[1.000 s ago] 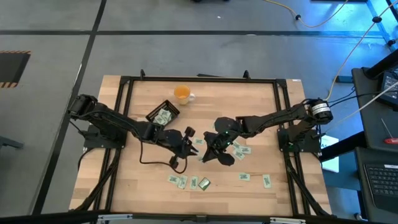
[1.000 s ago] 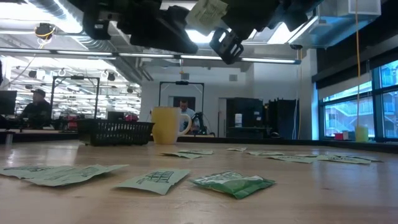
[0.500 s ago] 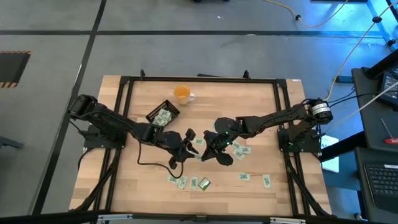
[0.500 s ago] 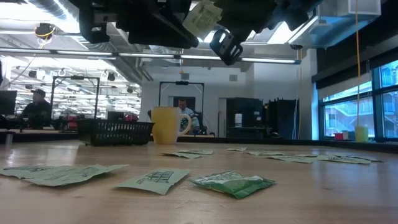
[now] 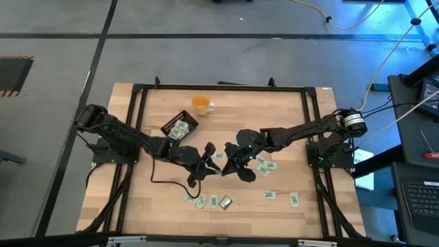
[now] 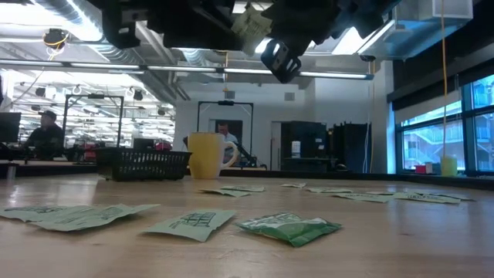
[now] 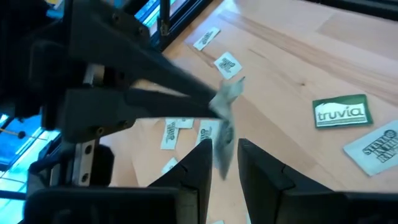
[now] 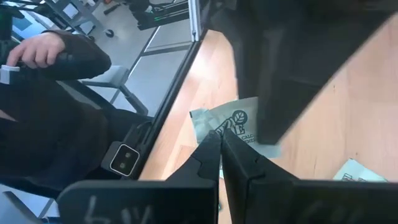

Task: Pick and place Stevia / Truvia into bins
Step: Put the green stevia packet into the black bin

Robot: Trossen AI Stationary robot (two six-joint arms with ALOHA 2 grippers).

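Observation:
One pale green and white Stevia sachet (image 7: 224,134) hangs above the middle of the table, with my right gripper (image 8: 221,146) shut on it. My left gripper (image 7: 227,162) is open. Its two fingers stand either side of the sachet's lower part, and I cannot tell whether they touch it. In the high view both grippers (image 5: 211,156) (image 5: 226,163) meet at the table's middle. The black tray (image 5: 180,125) sits at the far left with sachets inside. More sachets (image 5: 206,201) lie flat near the front edge. My right gripper pinches the sachet's upper end (image 7: 222,101) between the free ends of its two fingers, coming at it roughly level. The sachet hangs below the fingers, crumpled and clear of the table. In its own wrist view the printed face (image 8: 235,121) shows just past the fingertips.
An orange cup (image 5: 200,103) stands behind the tray. Loose sachets lie at the right (image 5: 264,165) and front right (image 5: 293,200). A green Truvia sachet (image 7: 341,112) lies below the grippers. A person's sleeve (image 8: 56,59) shows beyond the table's edge.
Both grippers have stayed together over the table's middle. In the low view the held sachet has turned and shows less than before, now partly behind the dark gripper bodies. The left arm's cable on the table has shifted a little.

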